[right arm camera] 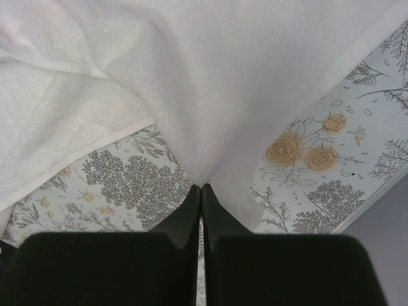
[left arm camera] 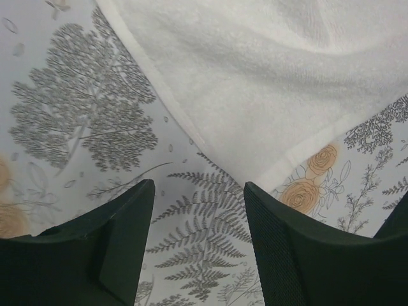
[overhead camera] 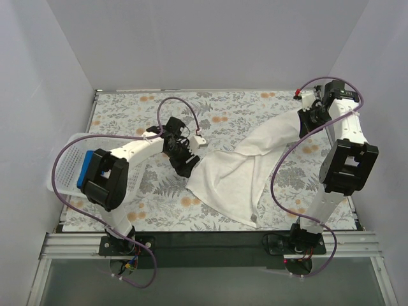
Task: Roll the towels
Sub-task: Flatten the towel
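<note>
The white towel lies spread and creased across the middle of the floral table, running from near front centre up to the far right. My right gripper is shut on its far right end; in the right wrist view the cloth fans out from the closed fingertips and hangs above the table. My left gripper is open and empty just left of the towel's near left corner, over bare tablecloth. The blue towel sits in the basket at far left.
A white perforated basket stands at the table's left edge, partly under my left arm. The floral cloth covers the table. White walls close in the back and both sides. A metal rail runs along the front edge.
</note>
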